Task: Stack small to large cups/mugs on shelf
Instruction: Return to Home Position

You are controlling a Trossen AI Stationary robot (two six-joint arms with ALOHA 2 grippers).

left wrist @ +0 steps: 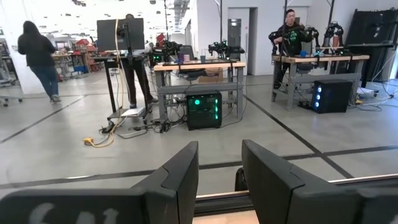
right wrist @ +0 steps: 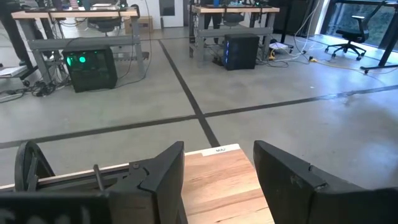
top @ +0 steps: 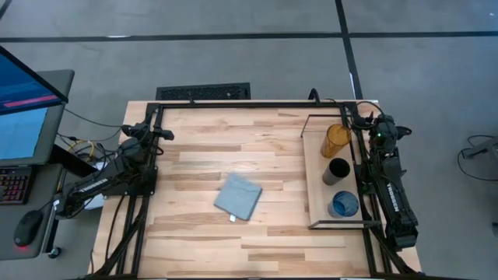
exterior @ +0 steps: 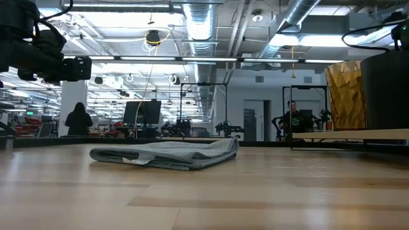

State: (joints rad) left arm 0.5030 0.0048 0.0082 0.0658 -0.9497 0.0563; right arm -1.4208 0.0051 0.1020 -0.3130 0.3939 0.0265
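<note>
Amber tumbler (top: pixel 337 138), black cup (top: pixel 336 171) and blue cup (top: pixel 343 205) are standing on the shelf (top: pixel 315 187), at the bench (top: pixel 202 155) 3 o'clock side. Left tool (left wrist: pixel 219 149) and right tool (right wrist: pixel 219 149) are gaping apart, empty. When homing, be steering the right tool clear of the shelf.

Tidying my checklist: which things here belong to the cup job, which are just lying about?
Job: amber tumbler, black cup, blue cup, in a row on the shelf; left arm and right arm, waiting either side.
Lying about: folded grey-blue cloth on the tabletop.
</note>
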